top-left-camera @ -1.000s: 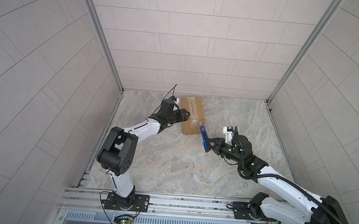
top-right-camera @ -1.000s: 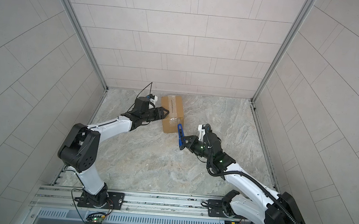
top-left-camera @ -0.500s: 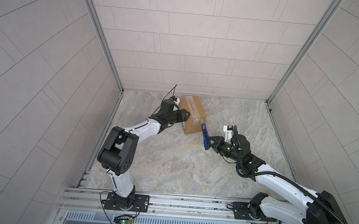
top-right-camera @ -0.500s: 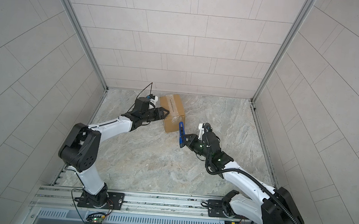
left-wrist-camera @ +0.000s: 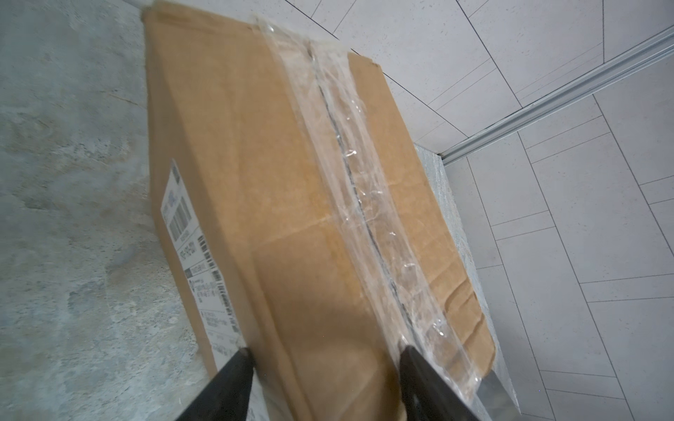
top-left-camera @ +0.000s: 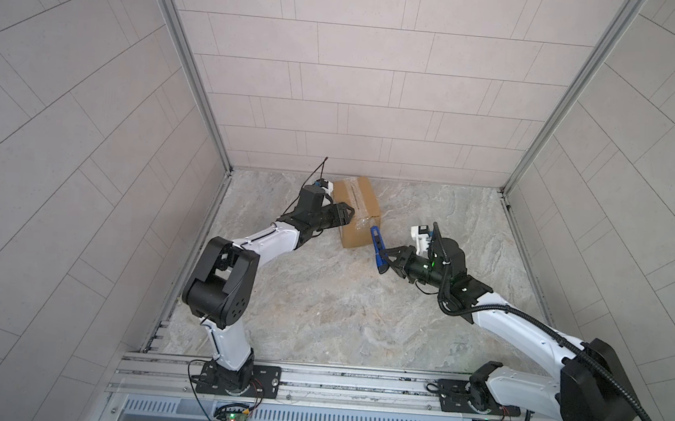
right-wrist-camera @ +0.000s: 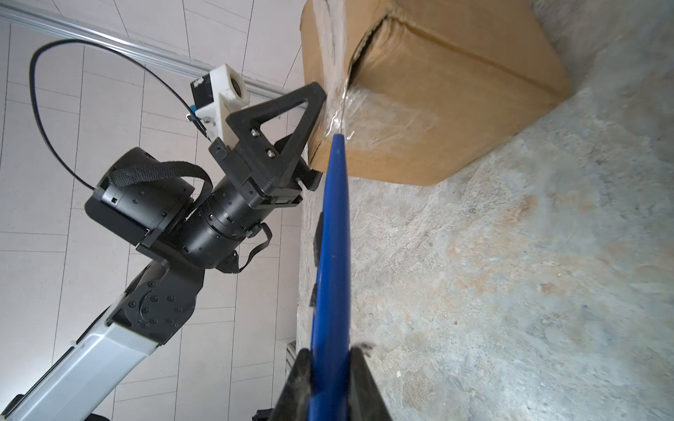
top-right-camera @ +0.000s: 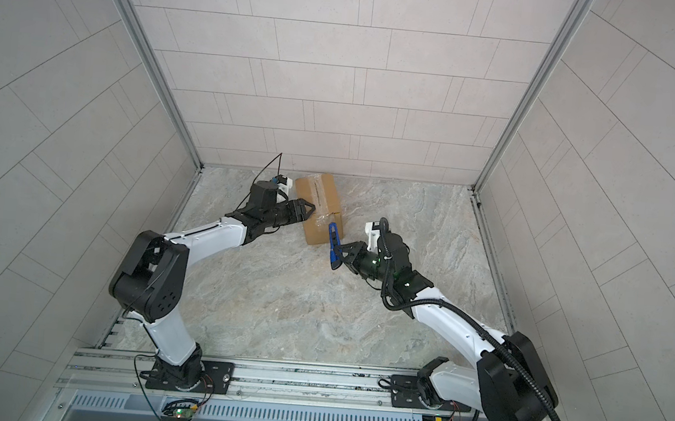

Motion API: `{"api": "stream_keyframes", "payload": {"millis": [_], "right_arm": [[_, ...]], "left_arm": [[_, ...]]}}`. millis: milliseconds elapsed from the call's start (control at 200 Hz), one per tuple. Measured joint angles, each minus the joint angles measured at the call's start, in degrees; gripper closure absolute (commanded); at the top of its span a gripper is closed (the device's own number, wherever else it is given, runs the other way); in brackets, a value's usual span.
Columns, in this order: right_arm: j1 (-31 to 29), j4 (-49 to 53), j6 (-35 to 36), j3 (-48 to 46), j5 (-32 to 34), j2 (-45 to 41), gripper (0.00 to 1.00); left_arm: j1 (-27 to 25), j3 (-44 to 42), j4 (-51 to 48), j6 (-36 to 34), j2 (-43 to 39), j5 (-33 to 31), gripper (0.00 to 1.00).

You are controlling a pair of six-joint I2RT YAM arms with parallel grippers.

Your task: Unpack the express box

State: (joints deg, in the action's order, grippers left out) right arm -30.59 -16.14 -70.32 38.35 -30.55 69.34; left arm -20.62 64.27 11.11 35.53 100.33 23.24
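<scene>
The blue cutter [top-left-camera: 378,247] has edged up to the express box [top-left-camera: 355,198], upper centre of the worktop [top-left-camera: 340,303]. Right fingers [right-wrist-camera: 295,384] pinch it; left fingers [left-wrist-camera: 226,393], spread astride the box, might let it skid.

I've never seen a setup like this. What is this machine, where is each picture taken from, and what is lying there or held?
These are two robot arms mounted on a rail, each ending in a two-fingered gripper. Both top views look down from two overhead cameras; the other two come from cameras on the wrists. On the marbled table lies a taped brown cardboard box. The left gripper has its jaws apart astride an edge of the box; whether they pinch it is unclear. The right gripper is shut on a blue cutter, whose tip is at the clear tape on the box's end.
</scene>
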Motion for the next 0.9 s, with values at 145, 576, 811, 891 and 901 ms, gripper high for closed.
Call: {"api": "stream_keyframes", "payload": {"millis": [145,576,811,891,901], "right_arm": [[0.0,0.63,0.48,0.22,-1.6,-0.02,1.0],[0.0,1.01,2.73,0.22,-3.21,0.42,1.0],[-0.24,-0.52,0.79,0.24,-5.4,0.42,1.0],[-0.57,-0.72,0.7,0.31,-5.6,0.52,1.0],[-0.63,-0.68,0.74,0.35,-5.6,0.52,1.0]], "left_arm": [[0.02,-0.02,-0.13,0.48,-0.26,-0.48,0.28],[0.02,-3.15,2.82,3.89,-1.7,-0.2,0.26],[-0.07,-4.31,4.76,5.64,-2.45,1.03,0.26],[-0.09,-4.52,5.29,5.95,-2.78,1.16,0.26],[-0.09,-4.57,5.31,6.01,-2.84,1.16,0.26]]}}
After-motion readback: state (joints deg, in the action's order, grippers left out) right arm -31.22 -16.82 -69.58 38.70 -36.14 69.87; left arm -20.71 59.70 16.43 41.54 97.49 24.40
